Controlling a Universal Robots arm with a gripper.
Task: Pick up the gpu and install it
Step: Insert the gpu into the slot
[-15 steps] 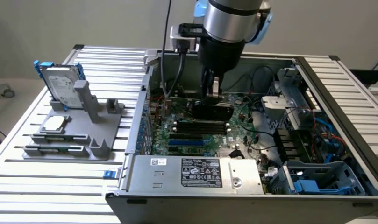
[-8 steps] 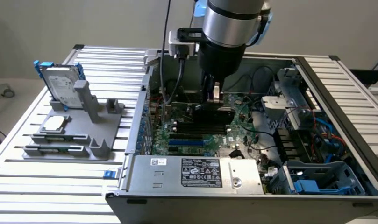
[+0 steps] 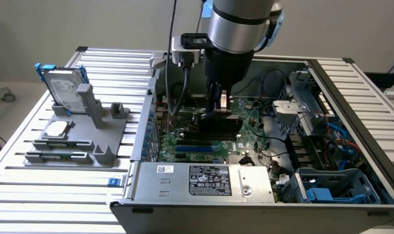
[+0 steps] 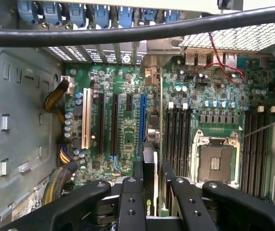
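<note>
My gripper (image 3: pixel 221 111) pinches the gpu (image 3: pixel 217 127) edge-on inside the open case (image 3: pixel 249 219) on the slatted table (image 3: pixel 54 204); pale wall (image 3: pixel 86 24) at the exterior view's twelve o'clock.

Slatted table (image 3: pixel 54 195) bears grey stand (image 3: pixel 109 134) and open computer case (image 3: pixel 249 222).

Silver-grey cylindrical arm (image 3: pixel 233 24); black cable (image 3: pixel 173 22); matte black, screw-studded end effector (image 4: pixel 154 185).

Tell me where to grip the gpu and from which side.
Its upper long edge, from above, one finger on each flat face. The gpu stands on edge over the motherboard, so this leaves its lower edge clear. The gripper holds it this way.
</note>
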